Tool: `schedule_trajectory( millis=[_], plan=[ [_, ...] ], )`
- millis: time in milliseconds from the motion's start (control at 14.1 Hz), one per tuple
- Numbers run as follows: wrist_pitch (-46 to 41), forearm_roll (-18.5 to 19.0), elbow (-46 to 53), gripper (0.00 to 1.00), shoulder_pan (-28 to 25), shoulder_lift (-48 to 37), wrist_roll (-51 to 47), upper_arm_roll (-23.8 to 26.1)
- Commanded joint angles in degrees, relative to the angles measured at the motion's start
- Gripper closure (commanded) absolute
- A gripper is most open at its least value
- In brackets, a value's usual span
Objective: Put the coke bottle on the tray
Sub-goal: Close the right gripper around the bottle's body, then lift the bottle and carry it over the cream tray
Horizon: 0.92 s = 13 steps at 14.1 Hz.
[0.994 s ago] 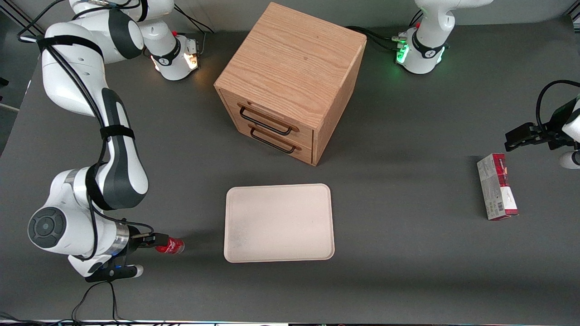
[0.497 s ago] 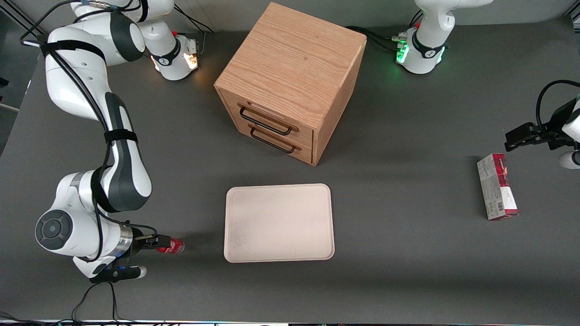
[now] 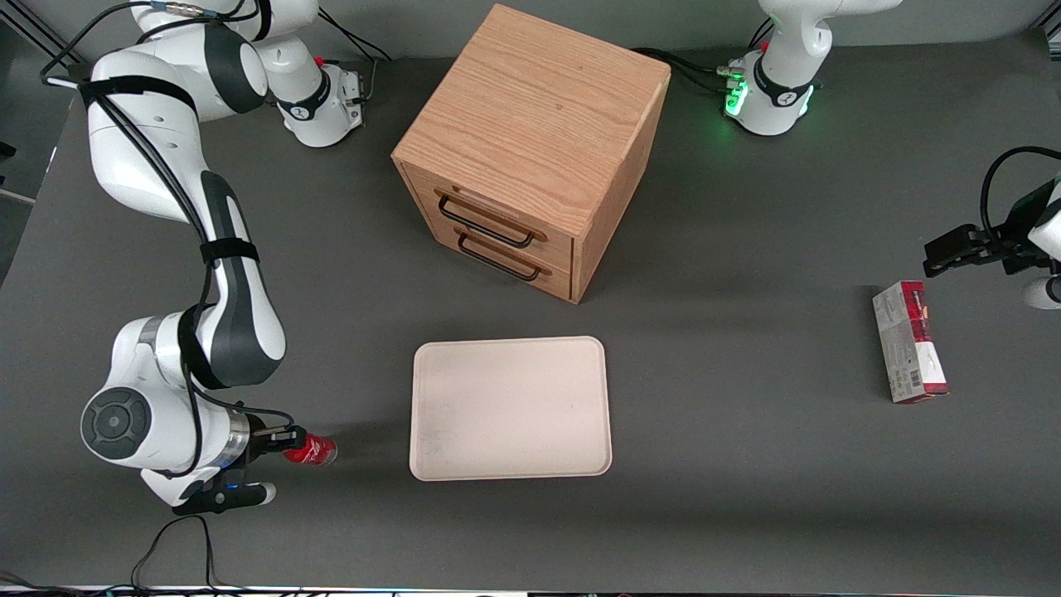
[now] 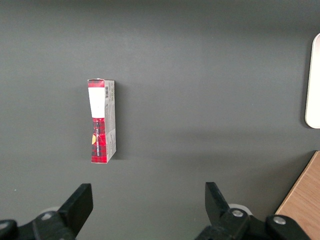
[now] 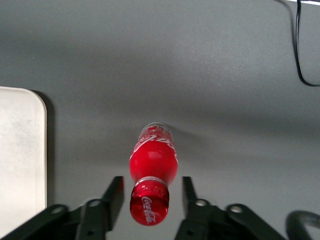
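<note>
Right arm's wrist has shifted toward the tray (image 3: 511, 408). Gripper (image 5: 149, 192) spread, fingers straddling the coke bottle's (image 3: 310, 450) cap without touching. Bottle on table, tray at its 3 o'clock.

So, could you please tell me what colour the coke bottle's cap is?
Red, clearest in the right wrist view: coke bottle, between the open end effector fingers.

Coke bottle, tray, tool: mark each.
coke bottle (image 5: 153, 162), right wrist view, red label.
tray (image 3: 511, 408), front view, bare middle.
tool (image 5: 152, 196), right wrist view, open, midway between fingertips, around the cap.
</note>
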<state>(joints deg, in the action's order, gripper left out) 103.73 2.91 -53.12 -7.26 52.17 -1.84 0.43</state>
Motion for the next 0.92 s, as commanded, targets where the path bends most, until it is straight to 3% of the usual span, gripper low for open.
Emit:
schedule_trajectory(
  millis=[0, 284, 852],
  plan=[
    [-1.42, 1.22, 1.7, 1.0, -0.3, 0.65, -1.41, 0.09],
    [-1.77, 1.3, 1.61, 1.0, -0.38, 0.3, -1.41, 0.09],
    [-20.64, 0.34, 1.44, 1.0, -0.3, -11.19, -0.71, 0.18]
  ],
)
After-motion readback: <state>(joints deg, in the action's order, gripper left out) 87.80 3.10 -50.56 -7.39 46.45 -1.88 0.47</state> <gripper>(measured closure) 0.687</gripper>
